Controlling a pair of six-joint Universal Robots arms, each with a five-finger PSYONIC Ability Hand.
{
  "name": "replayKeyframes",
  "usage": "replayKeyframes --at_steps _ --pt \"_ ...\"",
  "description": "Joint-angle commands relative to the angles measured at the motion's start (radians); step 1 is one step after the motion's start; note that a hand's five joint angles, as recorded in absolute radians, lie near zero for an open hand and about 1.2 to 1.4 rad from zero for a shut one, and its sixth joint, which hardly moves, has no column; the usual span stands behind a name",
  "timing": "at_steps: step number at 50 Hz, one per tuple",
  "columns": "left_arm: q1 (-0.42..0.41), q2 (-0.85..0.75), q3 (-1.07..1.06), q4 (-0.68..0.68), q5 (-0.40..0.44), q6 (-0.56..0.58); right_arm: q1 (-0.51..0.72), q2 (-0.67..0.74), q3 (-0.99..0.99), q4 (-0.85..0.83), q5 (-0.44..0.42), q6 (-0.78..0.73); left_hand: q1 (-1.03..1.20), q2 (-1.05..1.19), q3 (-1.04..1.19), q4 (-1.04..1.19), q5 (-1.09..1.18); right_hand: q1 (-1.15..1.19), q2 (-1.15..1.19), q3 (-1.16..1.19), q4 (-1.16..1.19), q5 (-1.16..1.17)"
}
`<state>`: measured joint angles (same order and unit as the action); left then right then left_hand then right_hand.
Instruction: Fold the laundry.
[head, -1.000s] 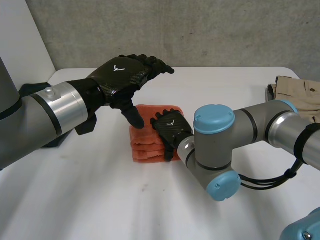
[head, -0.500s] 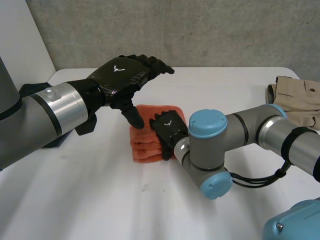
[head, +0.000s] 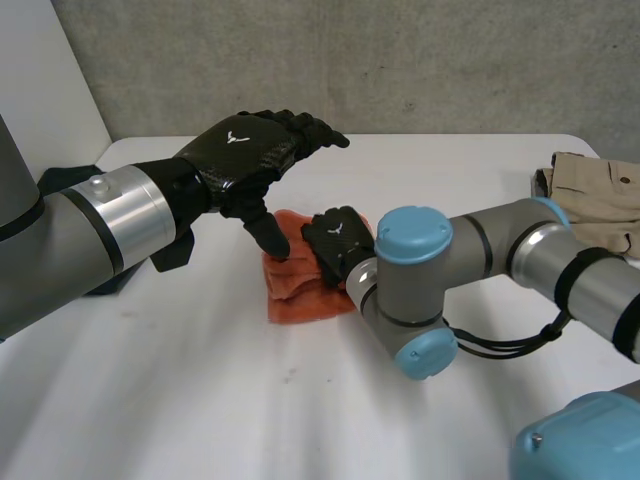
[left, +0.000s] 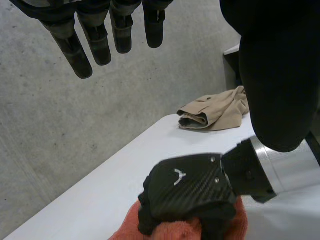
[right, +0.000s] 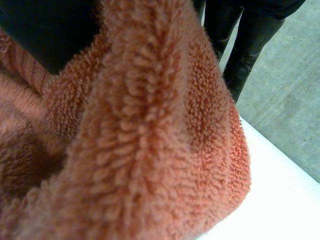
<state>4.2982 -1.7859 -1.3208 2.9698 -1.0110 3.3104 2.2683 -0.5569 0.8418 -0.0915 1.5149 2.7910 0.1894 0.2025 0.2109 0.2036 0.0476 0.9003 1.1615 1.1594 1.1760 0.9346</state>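
The right robot hand (head: 336, 240) has drawn back across the folded orange terry towel (head: 300, 298) on the white bench (head: 180, 400) and now clutches it. The left robot hand (head: 250, 150) hovers beside it, fingers spread and thumb at the towel's corner. The folding seems nearly finished.

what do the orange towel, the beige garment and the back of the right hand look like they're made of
The orange towel looks like terry cloth, probably cotton: fuzzy looped pile with ribbed bands. The beige garment looks like a flat, matte woven cloth, perhaps cotton twill: it holds soft creases and has no pile. The back of the right hand looks like semi-gloss carbon fibre, going by its fine weave pattern, though it could be patterned plastic.
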Motion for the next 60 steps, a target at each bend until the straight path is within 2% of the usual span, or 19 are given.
replayKeyframes --at_steps 1,9,19,24,30,35,40,47,54,60 --pt "0.0 0.0 -0.001 0.0 0.0 -0.002 -0.082 -0.115 0.1 0.05 -0.016 -0.054 0.001 -0.013 -0.021 -0.014 -0.032 0.496 0.235 0.237 0.22 0.287" --pt "0.0 0.0 -0.003 0.0 0.0 -0.002 -0.277 -0.239 0.259 0.041 -0.107 -0.267 0.001 -0.013 -0.021 -0.014 -0.032 0.496 0.235 0.237 0.22 0.287" --pt "0.0 0.0 -0.001 0.002 -0.001 -0.002 -0.421 -0.227 0.287 -0.027 -0.214 -0.35 0.001 -0.013 -0.021 -0.014 -0.032 0.496 0.235 0.237 0.22 0.287" --pt "0.002 -0.001 -0.003 0.002 -0.001 -0.003 -0.464 -0.222 0.199 -0.063 -0.271 -0.338 0.001 -0.013 -0.021 -0.014 -0.032 0.496 0.235 0.237 0.22 0.287" --pt "0.002 -0.001 -0.003 0.002 -0.003 -0.002 -0.509 -0.224 0.016 -0.082 -0.262 -0.285 0.001 -0.012 -0.021 -0.014 -0.032 0.496 0.235 0.237 0.22 0.287" --pt "0.002 -0.001 -0.008 0.002 -0.004 -0.002 -0.588 -0.183 -0.194 -0.074 -0.263 -0.2 0.004 -0.01 -0.018 -0.011 -0.029 0.496 0.235 0.237 0.22 0.287" --pt "0.002 0.0 -0.015 0.003 -0.003 -0.002 -0.684 -0.138 -0.306 -0.051 -0.274 -0.192 0.004 -0.01 -0.018 -0.011 -0.029 0.496 0.235 0.237 0.22 0.287" --pt "0.002 -0.003 -0.021 0.005 -0.003 -0.002 -0.845 -0.023 -0.365 -0.016 -0.323 -0.192 0.004 -0.01 -0.018 -0.011 -0.029 0.496 0.235 0.237 0.22 0.287" --pt "0.002 -0.004 -0.025 0.009 -0.004 -0.002 -0.9 0.095 -0.371 -0.013 -0.366 -0.234 0.004 -0.01 -0.018 -0.011 -0.029 0.496 0.235 0.237 0.22 0.287" --pt "0.002 -0.006 -0.031 0.014 -0.004 -0.002 -0.949 0.111 -0.343 0.003 -0.366 -0.333 0.004 -0.01 -0.018 -0.011 -0.029 0.496 0.235 0.237 0.22 0.287"
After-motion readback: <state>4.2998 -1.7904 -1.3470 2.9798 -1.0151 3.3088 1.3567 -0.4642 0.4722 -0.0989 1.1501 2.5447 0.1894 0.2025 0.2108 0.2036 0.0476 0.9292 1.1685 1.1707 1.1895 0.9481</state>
